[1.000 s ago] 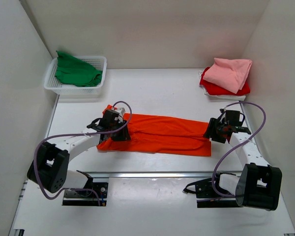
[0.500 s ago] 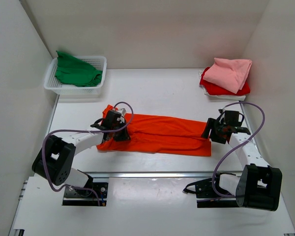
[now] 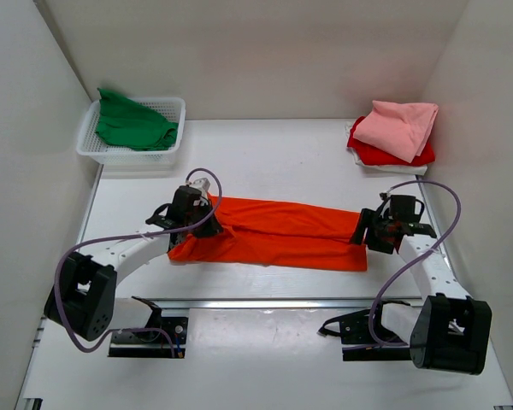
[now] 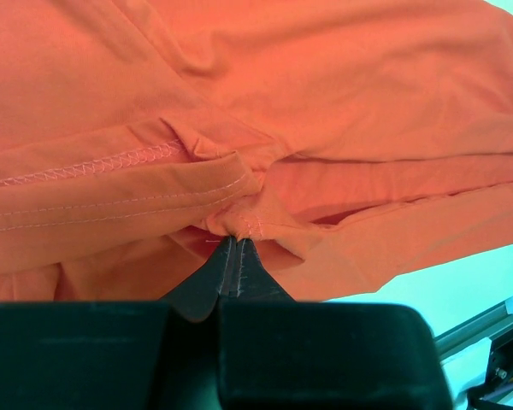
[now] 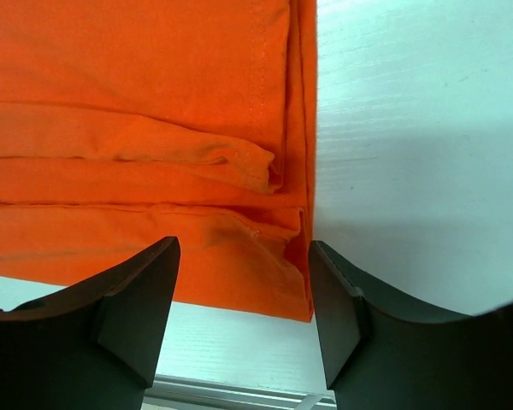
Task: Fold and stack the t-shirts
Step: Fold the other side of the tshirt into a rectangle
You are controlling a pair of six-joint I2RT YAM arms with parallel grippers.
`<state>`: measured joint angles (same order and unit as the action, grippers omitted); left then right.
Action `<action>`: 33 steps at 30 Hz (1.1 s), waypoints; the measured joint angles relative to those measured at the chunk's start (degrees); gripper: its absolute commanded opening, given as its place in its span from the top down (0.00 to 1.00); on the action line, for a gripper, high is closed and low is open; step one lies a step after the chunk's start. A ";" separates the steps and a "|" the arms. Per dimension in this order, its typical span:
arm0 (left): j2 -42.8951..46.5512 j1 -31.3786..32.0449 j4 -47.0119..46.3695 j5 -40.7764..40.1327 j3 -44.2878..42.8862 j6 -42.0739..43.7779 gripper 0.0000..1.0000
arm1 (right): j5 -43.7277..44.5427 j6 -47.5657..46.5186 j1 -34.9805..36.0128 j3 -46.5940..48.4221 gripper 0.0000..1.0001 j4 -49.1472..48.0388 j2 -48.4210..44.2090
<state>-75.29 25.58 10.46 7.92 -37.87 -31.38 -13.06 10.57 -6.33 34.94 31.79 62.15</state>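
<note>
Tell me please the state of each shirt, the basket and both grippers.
orange shirt: folded into a long strip, lying flat.
green shirt: crumpled, in basket.
basket: upright.
pink shirt: folded, on red shirt.
red shirt: under pink shirt.
left gripper: shut on orange shirt.
right gripper: open.

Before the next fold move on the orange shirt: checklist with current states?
1. Left fingers gripping the orange t-shirt: ok, shut on a bunched fold of cloth.
2. Right fingers gripping: not ok, open, straddling the shirt's end corner.
3. Number of layers caught in the left pinch: cannot tell.
4. Shirt lying as a flat strip: ok, some wrinkles by the left pinch.
5. Stack ready: ok, pink t-shirt lies on the red t-shirt in the far right corner.
</note>
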 measured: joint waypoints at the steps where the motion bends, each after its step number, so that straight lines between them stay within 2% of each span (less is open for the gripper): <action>1: -0.04 -0.02 0.09 0.00 0.00 0.00 1.00 | 0.02 -0.07 -0.11 0.00 0.42 0.17 -0.04; 3: -0.04 0.00 0.26 0.00 0.00 0.00 1.00 | 0.02 -0.11 -0.09 0.00 0.48 0.81 0.15; 7: -0.04 -0.02 0.28 0.00 0.00 -0.02 1.00 | -0.09 -0.09 0.22 -0.02 0.49 1.05 1.05; 8: -0.04 -0.04 0.31 0.00 0.00 -0.02 1.00 | -0.13 -0.09 0.26 -0.02 0.64 1.01 1.38; 9: -0.04 -0.07 0.35 0.00 0.00 0.00 1.00 | -0.17 -0.28 0.26 -0.04 0.83 0.87 1.62; 11: -0.04 -0.28 0.50 0.02 0.00 0.00 1.00 | -0.50 -0.24 0.28 -0.15 1.00 0.42 1.99; 21: 3.32 -2.73 2.58 0.15 -0.33 0.35 1.00 | -0.57 -0.11 -0.13 0.11 1.00 -0.09 -1.53; 29: 3.10 -3.98 2.84 0.15 -2.36 1.46 1.00 | -0.44 -0.26 -0.50 0.44 1.00 -1.36 -0.15; 30: 2.58 -4.02 2.84 0.20 -2.36 1.62 0.94 | -0.33 -0.28 -0.55 0.44 1.00 -1.57 0.22; 31: 1.86 -4.02 2.86 0.20 -2.36 1.90 0.84 | -0.31 -0.28 -0.63 0.44 1.00 -1.81 0.55; 33: 0.48 -4.04 2.95 0.20 -2.36 2.34 0.83 | -0.11 -0.31 -1.01 0.44 1.00 -2.49 1.53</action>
<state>-74.81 21.54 13.41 8.12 -40.23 -29.04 -13.17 10.26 -7.33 35.38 29.30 63.68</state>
